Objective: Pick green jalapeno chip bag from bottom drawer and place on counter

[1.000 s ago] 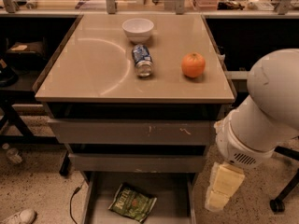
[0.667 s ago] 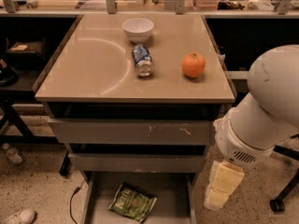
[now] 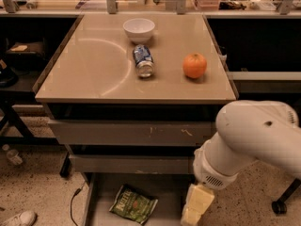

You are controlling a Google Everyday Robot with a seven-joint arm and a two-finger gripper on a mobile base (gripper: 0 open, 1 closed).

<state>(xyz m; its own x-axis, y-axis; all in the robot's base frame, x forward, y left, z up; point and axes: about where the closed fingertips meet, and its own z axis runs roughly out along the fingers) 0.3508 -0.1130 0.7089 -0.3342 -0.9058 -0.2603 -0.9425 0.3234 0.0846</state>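
The green jalapeno chip bag [image 3: 133, 204] lies flat on the floor of the open bottom drawer [image 3: 101, 211], near its left-middle. My gripper [image 3: 194, 210] hangs at the drawer's right side, to the right of the bag and apart from it, at the end of my white arm [image 3: 249, 135]. The beige counter [image 3: 94, 74] is above, with a faint curved arc mark on it.
On the counter stand a white bowl [image 3: 139, 29], a blue-and-silver can [image 3: 143, 60] lying on its side, and an orange [image 3: 194, 65]. Two closed scratched grey drawers [image 3: 127, 133] sit above the open one. A cable [image 3: 74, 199] lies on the floor at left.
My arm and gripper have moved left, closer to the open drawer's right side. The bag has not moved.
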